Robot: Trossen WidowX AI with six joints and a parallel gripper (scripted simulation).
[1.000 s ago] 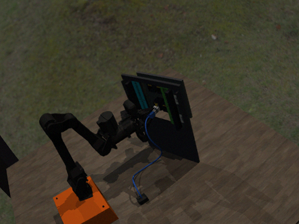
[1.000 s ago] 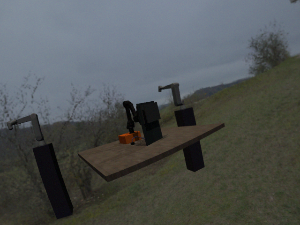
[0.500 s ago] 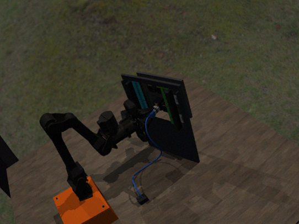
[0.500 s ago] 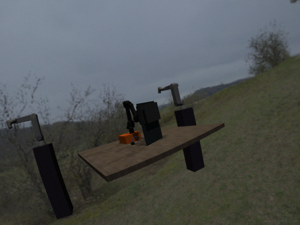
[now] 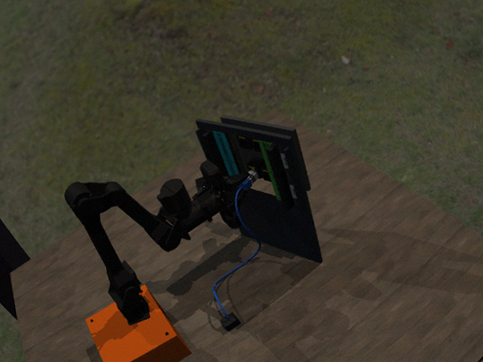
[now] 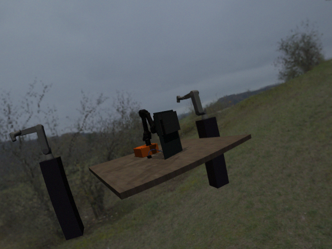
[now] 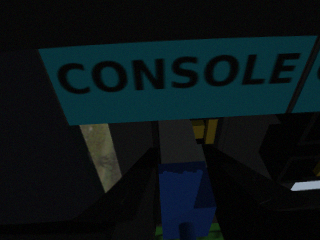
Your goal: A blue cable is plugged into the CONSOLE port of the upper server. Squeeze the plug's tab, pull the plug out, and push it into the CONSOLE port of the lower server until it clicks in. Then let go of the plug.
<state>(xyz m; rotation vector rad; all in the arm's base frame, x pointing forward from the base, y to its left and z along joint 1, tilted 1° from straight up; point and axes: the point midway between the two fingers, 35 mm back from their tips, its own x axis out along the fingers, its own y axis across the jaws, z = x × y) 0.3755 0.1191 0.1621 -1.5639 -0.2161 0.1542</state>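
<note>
Gripping the blue plug between its nearly closed fingers, the tool points at the upright panel. Ahead of the tool is a teal CONSOLE label; below the tool, the blue cable runs down to a black block on the counter.

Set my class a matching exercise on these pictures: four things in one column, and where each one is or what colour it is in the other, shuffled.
1. plug
2. arm's base
3. CONSOLE label
4. black block

A. teal, with black letters
B. on the table, at the cable's end
C. between the gripper's fingers
D. orange, under the black arm

Pairs: 1-C, 2-D, 3-A, 4-B
</note>
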